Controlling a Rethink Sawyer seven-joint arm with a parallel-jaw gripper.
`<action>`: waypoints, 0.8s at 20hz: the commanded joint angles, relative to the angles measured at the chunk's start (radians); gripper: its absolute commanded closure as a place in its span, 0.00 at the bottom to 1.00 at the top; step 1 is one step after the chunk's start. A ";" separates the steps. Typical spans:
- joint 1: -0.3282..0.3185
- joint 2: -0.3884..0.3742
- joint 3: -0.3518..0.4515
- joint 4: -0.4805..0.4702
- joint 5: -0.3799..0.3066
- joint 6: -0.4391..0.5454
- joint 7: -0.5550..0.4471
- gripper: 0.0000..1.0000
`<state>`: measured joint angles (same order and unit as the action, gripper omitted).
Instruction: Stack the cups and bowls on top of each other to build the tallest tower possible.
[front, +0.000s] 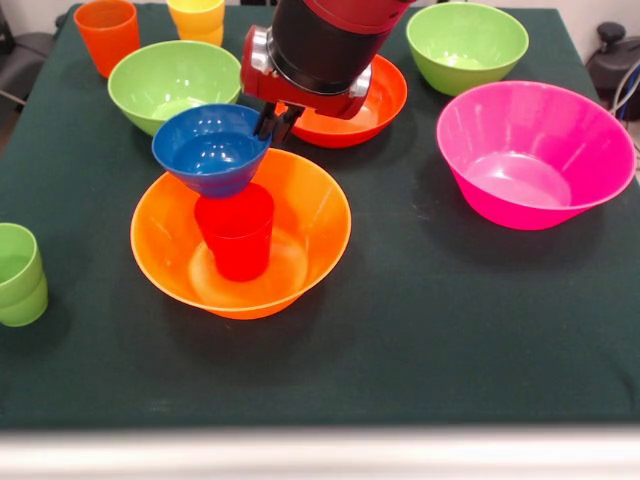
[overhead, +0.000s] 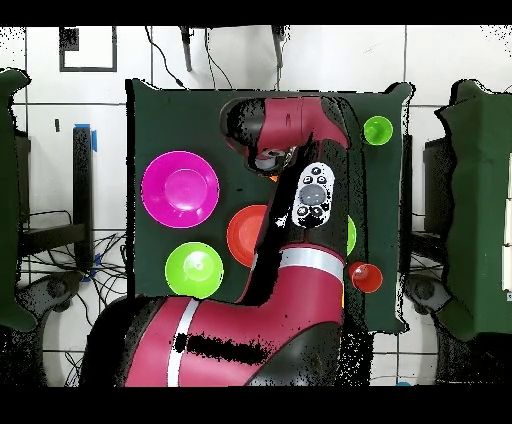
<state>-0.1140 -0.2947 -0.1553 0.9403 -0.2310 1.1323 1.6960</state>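
The large orange bowl (front: 305, 215) stands mid-table. A red cup (front: 237, 238) stands upright inside it. The small blue bowl (front: 210, 150) sits on the cup's mouth, a little to the left of the cup's centre. My gripper (front: 275, 123) comes down from above and is shut on the blue bowl's right rim. A light green cup stands at the left edge; it also shows in the overhead view (overhead: 377, 130). In the overhead view the arm (overhead: 300, 130) hides the gripper and the stack.
Behind stand a light green bowl (front: 165, 80), a red-orange bowl (front: 375, 110), another light green bowl (front: 467, 45), an orange cup (front: 107, 35) and a yellow cup (front: 197, 18). The large pink bowl (front: 535, 150) stands at the right and shows in the overhead view (overhead: 180, 188).
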 joint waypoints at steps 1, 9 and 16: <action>-0.006 0.059 0.097 -0.013 0.004 -0.020 0.022 1.00; 0.003 0.079 0.099 -0.066 0.013 0.015 0.030 1.00; 0.006 0.089 0.100 -0.091 0.020 0.033 0.037 1.00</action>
<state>-0.1141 -0.2661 -0.1553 0.8796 -0.2290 1.1327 1.6960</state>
